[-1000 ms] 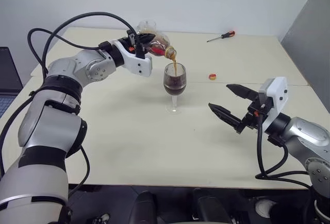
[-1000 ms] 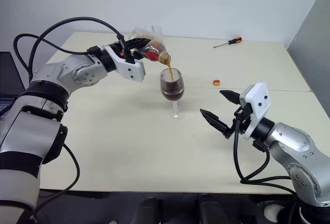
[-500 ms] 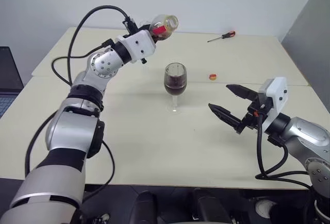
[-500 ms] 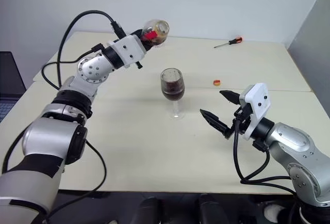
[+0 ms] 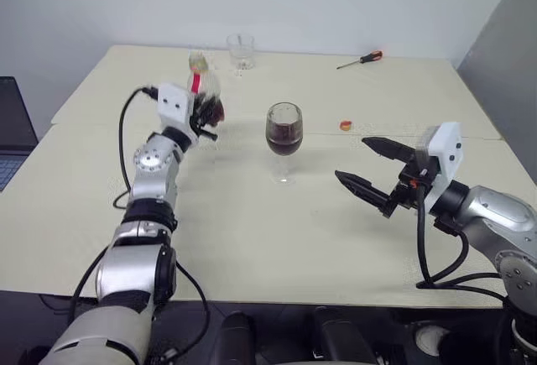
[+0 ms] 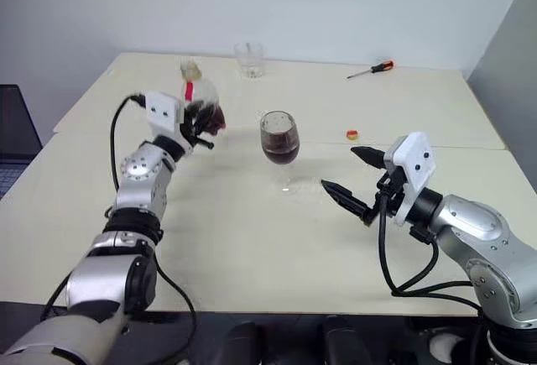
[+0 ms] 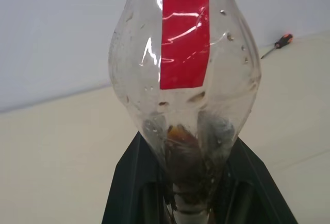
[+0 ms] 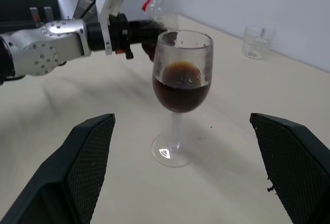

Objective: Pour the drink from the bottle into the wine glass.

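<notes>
My left gripper (image 5: pixel 205 115) is shut on the lower body of the bottle (image 5: pixel 200 88), which stands upright well above the table, left of the wine glass (image 5: pixel 284 122). The clear bottle (image 7: pixel 180 80) has a red label and a small remainder of dark drink at its bottom. The wine glass stands mid-table, its bowl about half full of the dark drink (image 5: pixel 284 140). My right gripper (image 5: pixel 349 158) hangs open to the right of the glass, pointing at it, its fingers (image 8: pixel 87 152) empty and apart from the glass (image 8: pixel 180 95).
A short clear tumbler (image 5: pixel 241 50) stands at the back of the cream table (image 5: pixel 252 239). A red-handled screwdriver (image 5: pixel 361 59) lies at the back right. A small yellow-and-red cap (image 5: pixel 345 124) lies right of the glass. A laptop (image 5: pixel 13 130) sits at the left edge.
The bottle was tipped over the glass and pouring. My left arm then lifted it away, rolled it upright and lowered it to the left of the glass. The right arm has kept still.
</notes>
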Robot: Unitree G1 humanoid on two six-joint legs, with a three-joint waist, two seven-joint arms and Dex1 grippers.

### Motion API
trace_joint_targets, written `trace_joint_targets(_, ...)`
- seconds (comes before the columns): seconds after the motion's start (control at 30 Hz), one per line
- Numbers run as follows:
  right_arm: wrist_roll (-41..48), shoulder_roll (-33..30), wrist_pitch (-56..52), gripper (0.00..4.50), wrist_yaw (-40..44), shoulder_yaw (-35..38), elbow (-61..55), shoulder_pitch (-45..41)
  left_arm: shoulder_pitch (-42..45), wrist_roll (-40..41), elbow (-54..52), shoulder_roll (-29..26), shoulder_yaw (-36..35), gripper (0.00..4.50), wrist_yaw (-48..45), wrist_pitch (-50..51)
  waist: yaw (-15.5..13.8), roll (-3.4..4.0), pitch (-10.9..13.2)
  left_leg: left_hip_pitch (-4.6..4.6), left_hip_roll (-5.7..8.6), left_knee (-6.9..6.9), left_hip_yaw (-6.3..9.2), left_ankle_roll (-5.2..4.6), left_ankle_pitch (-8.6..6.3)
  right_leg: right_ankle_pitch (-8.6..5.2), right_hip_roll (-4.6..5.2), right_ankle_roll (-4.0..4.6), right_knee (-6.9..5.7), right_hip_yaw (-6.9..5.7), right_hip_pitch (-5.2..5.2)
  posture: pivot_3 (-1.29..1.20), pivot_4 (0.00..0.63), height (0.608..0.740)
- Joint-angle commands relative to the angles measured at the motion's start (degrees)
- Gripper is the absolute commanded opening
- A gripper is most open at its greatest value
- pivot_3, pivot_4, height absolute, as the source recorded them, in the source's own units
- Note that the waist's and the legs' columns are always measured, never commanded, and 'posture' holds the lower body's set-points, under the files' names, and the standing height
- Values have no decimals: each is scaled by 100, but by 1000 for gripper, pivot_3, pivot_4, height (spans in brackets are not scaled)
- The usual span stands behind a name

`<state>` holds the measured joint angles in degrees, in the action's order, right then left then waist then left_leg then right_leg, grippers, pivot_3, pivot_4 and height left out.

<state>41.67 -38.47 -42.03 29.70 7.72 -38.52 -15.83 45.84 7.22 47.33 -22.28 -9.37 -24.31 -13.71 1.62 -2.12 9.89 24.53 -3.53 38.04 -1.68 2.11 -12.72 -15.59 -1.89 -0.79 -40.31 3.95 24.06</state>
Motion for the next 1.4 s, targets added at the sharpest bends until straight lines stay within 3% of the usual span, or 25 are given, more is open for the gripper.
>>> trace_joint_targets(0.03, 19, -84, 52, 4500, 141, 11, 25, -168, -248, 110, -1016, 125, -80, 738, 355, 357, -26, -2, -1, 2, 1, 2, 2, 0, 0, 0, 1, 0, 0, -2, 0, 0, 150, 740)
trace_joint_targets(0.3, -29, -81, 88, 4500, 401, -158, 287, -395, -1112, 52, -1952, 427, -84, 738, 981, 1038, -1, -5, -3, -1, 1, 1, 2, 0, 0, 0, 0, 0, 0, 1, -1, 0, 150, 740)
trace_joint_targets(0.33, -42, -69, 103, 4500, 420, -180, 328, -431, -1144, 18, -1942, 420, -101, 1453, 1066, 1051, 3, -5, -3, -1, 0, 1, 4, 0, 0, 0, -1, 0, 0, 0, -1, 0, 150, 740)
trace_joint_targets(0.63, -119, -9, 161, 4500, 529, -280, 478, -548, -1392, 8, -2024, 362, -113, 4354, 1223, 998, 2, -5, -4, -3, 0, -1, 3, 0, 0, 0, -2, 0, 0, 1, -2, 0, 150, 740)
trace_joint_targets(0.67, -128, 1, 164, 4500, 540, -283, 490, -554, -1416, -9, -2077, 346, -103, 4489, 1233, 1014, 1, -5, -4, -3, 0, -1, 4, 0, 0, 0, -2, 0, 0, 0, -2, 0, 150, 740)
trace_joint_targets(0.93, -234, 111, 236, 4500, 670, -369, 636, -658, -1762, 67, -2837, 199, -51, 4489, 1111, 1438, 8, -5, -4, -5, -1, -4, 3, 0, 0, 0, -2, 0, 0, 3, -2, 0, 150, 740)
trace_joint_targets(1.03, -257, 135, 292, 4500, 738, -397, 758, -723, -2103, 329, -3576, 50, -1, 4489, 681, 2052, 15, -5, -4, -5, -2, -5, 2, 0, 0, 0, -2, 0, 0, 3, -2, 0, 150, 740)
trace_joint_targets(1.27, -387, 72, 468, 4500, 1037, -421, 1128, -830, -2318, 792, -4717, -429, -284, 4489, 367, 3260, 14, -5, -4, -7, -1, -6, 3, 0, 0, -4, -1, -6, 1, 2, -2, 0, 150, 740)
trace_joint_targets(1.4, -565, 3, 637, 4500, 1463, -594, 1519, -982, -2777, 1043, -4866, -1012, -497, 4489, -303, 3555, 40, -4, -4, -11, -2, -9, -1, -1, -1, -5, -1, -6, 4, 5, -2, 0, 150, 740)
